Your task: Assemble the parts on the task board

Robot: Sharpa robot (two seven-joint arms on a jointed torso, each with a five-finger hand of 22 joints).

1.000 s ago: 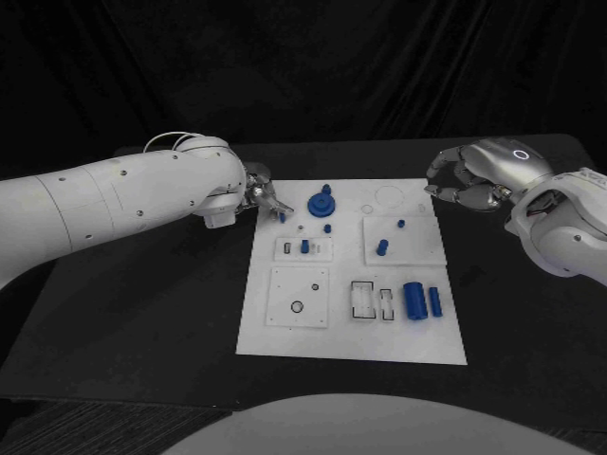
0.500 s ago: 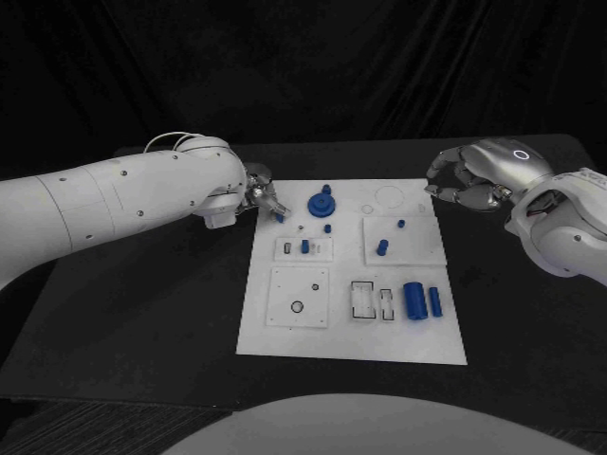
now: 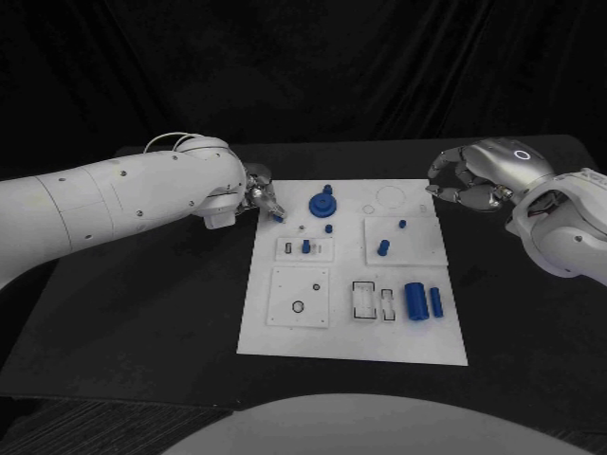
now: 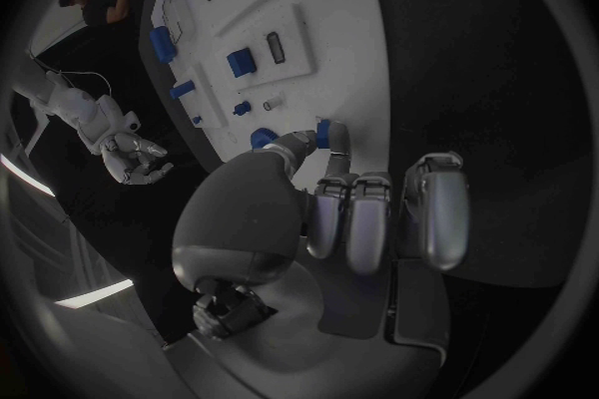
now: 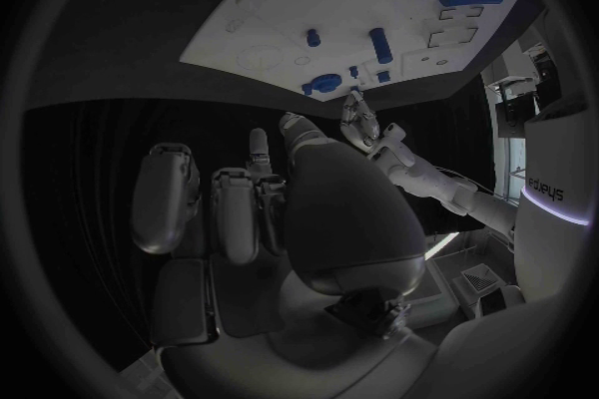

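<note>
Where the task board [image 3: 352,327] lies nearest the robot, two blue cylinders [image 3: 414,301] are seen side by side next to a pair of rectangular slots, with a square panel bearing a small ring to their left. Further back, short blue pegs [image 3: 383,247] stand on two smaller panels, and beyond them a round blue disc [image 3: 322,202] sits near the far edge.

At the far left corner of the board, a small blue part [image 4: 325,131] is pinched between the fingertips of the left hand [image 3: 260,197], the other fingers being curled in; the part is still on the board's surface beside the disc. Compared with a second ago, the hand has been drawn slightly back toward the board's edge, so the part now sits a little closer to that corner. It is judged that the part is being gripped to be picked up, not yet lifted.

Off the far right corner, the right hand [image 3: 470,177] is held above the table with fingers curled in on nothing, unchanged over the last second.
</note>
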